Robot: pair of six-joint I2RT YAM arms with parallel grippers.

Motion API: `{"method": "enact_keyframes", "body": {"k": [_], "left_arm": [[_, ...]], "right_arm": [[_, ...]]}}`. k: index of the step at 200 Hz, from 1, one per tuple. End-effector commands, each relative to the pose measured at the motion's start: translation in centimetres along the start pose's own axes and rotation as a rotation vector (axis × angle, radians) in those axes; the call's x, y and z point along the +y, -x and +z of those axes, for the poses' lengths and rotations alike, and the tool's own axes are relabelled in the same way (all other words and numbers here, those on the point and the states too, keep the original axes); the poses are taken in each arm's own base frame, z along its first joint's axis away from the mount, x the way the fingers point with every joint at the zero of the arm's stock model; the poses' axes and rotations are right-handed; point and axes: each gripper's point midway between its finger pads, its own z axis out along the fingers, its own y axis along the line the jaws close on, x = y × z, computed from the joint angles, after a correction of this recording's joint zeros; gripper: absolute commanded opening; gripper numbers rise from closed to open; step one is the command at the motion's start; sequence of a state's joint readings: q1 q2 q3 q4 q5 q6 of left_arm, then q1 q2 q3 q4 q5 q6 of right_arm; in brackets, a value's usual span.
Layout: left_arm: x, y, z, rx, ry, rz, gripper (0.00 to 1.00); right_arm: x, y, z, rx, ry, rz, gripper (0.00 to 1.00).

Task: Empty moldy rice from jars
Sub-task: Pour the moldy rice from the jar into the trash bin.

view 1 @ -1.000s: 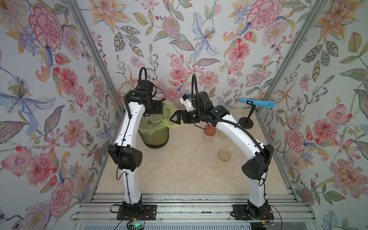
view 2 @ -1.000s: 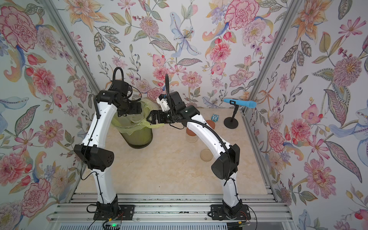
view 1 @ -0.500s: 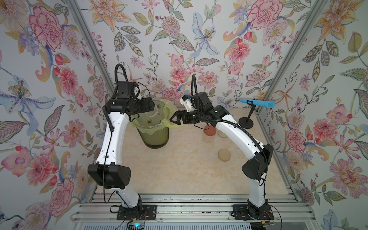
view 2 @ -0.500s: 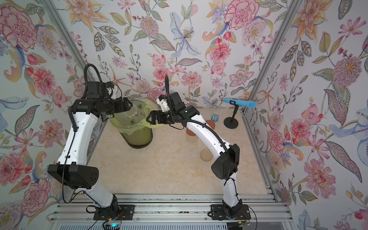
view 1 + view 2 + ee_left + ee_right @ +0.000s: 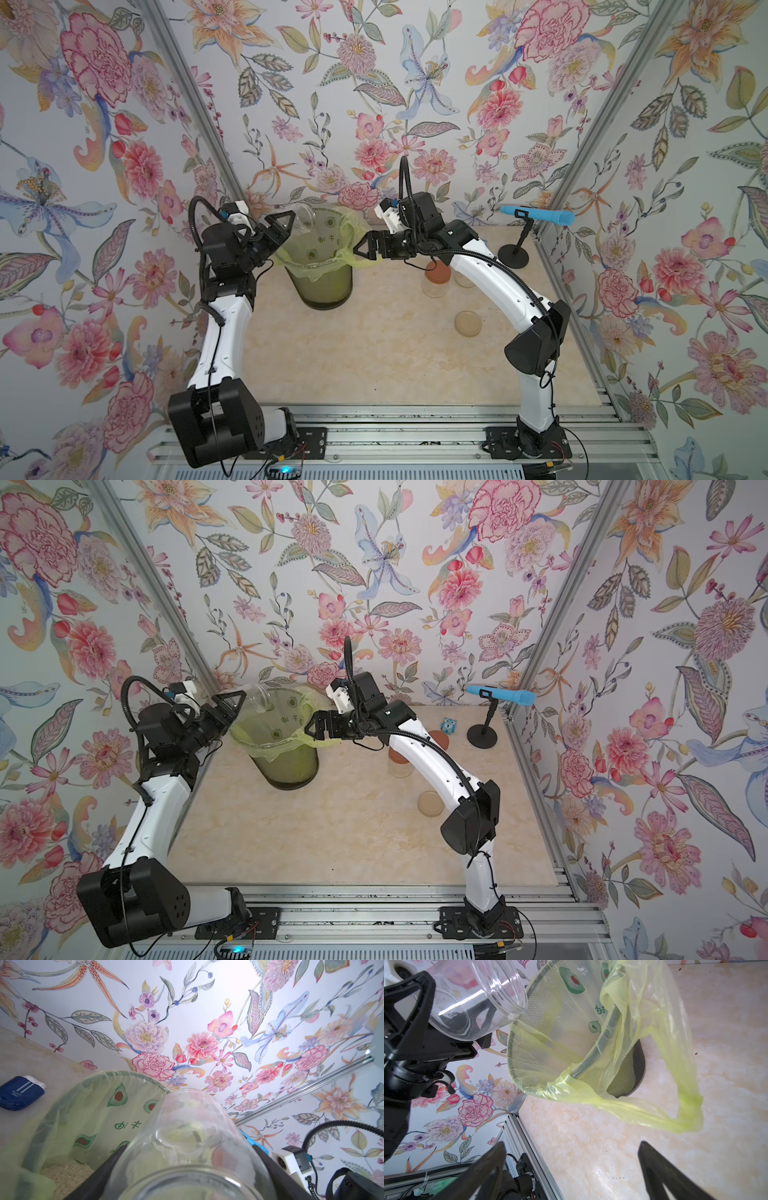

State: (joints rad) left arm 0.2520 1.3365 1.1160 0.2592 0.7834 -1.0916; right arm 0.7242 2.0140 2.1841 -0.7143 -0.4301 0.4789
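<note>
My left gripper [image 5: 286,224] [image 5: 232,706] [image 5: 189,1147] is shut on a clear glass jar [image 5: 301,218] [image 5: 257,698] [image 5: 193,1122] [image 5: 477,1001]. The jar has no lid, is tilted with its mouth toward the green bin [image 5: 324,286] [image 5: 291,771] [image 5: 629,1076], and looks empty. Pale rice [image 5: 66,1169] lies at the bottom of the bin's liner. My right gripper [image 5: 365,249] [image 5: 313,729] [image 5: 571,1144] hangs open and empty beside the bin's right rim. Behind the right arm stand a jar with a reddish-brown lid [image 5: 436,276] [image 5: 399,762] and a second reddish-brown lid [image 5: 438,737].
A beige lid [image 5: 468,323] [image 5: 430,804] lies loose on the table. At the back right are a blue microphone on a black stand [image 5: 538,216] [image 5: 500,696] and a small blue figure [image 5: 449,726]. A loose loop of liner [image 5: 685,1122] hangs off the bin. Floral walls enclose three sides.
My left arm has swung back to the left, away from over the bin, carrying the jar to the bin's left rim. The right arm has not moved.
</note>
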Motion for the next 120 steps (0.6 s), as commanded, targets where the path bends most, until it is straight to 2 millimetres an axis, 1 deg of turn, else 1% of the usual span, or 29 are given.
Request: {"method": "enact_keyframes", "body": {"k": [1,21,50,65,69,81,84,94,102,111,120], "left_arm": [[-7.5,2.0,-1.3,-0.047,-0.274,0.08,0.0],[-7.4,2.1,-1.1,-0.038,-0.247,0.11,0.0],[-6.3,2.5,-0.5,-0.006,-0.141,0.161,0.0],[-4.9,2.6,-0.2,0.025,-0.03,0.206,0.0],[-4.9,2.8,-0.1,0.03,-0.011,0.221,0.0],[-4.2,3.1,0.0,0.06,0.069,0.261,0.0],[-3.6,2.9,0.0,0.077,0.096,0.26,0.0],[-2.9,3.2,0.1,0.104,0.162,0.286,0.0],[-2.0,3.1,0.0,0.137,0.232,0.293,0.0],[-0.6,3.0,-0.1,0.177,0.321,0.291,0.0],[-0.2,2.9,0.0,0.214,0.377,0.306,0.0]], "right_arm": [[0.5,-0.1,0.3,0.008,0.015,0.002,1.0],[0.6,0.1,0.4,0.005,0.017,0.001,1.0],[0.6,0.3,0.7,0.004,0.022,0.0,1.0],[0.7,0.4,0.7,0.003,0.026,0.0,1.0],[0.7,0.3,0.7,0.004,0.027,-0.002,1.0],[0.5,0.3,0.9,0.007,0.025,0.0,1.0],[0.5,0.4,0.8,0.005,0.025,0.0,1.0],[0.4,0.4,0.9,0.007,0.026,0.001,1.0],[0.4,0.4,1.0,0.008,0.027,0.002,1.0],[0.4,0.4,1.0,0.009,0.028,0.002,1.0],[0.4,0.4,1.1,0.01,0.03,0.002,1.0]]}}
